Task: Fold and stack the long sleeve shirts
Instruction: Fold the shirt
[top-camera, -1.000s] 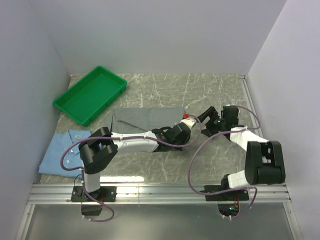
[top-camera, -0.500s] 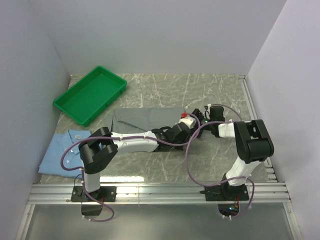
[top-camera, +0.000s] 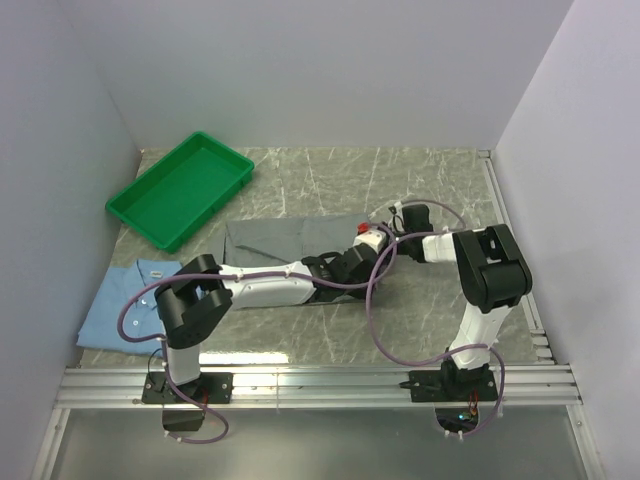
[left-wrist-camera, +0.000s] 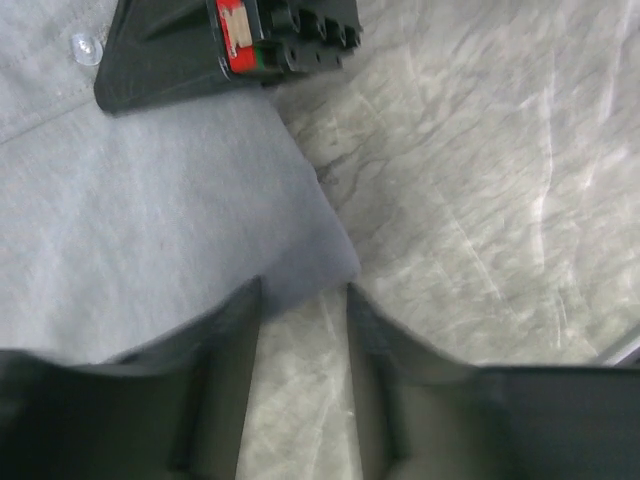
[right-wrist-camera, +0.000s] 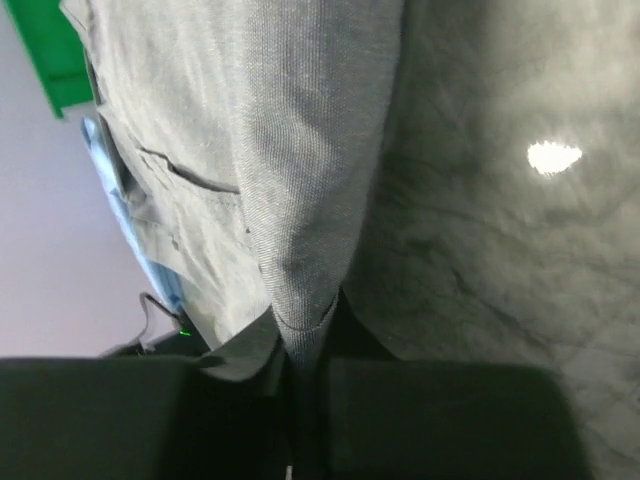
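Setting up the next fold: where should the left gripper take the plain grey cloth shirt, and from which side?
Grip the free corner of the plain grey cloth shirt, probably coming low from the marble table side. That corner lies flat, a thin point just beyond the left gripper's open fingers, while the right gripper pinches another fold of it.

Lab test booth: plain white walls (top-camera: 330, 70) enclose a marbled tabletop (top-camera: 320, 180) with aluminium rail (top-camera: 320, 385).

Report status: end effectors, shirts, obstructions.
Left end effector open, at corner of grey shirt. Right end effector shut on grey shirt, at its edge. Blue shirt apart, far left; nothing obstructing.
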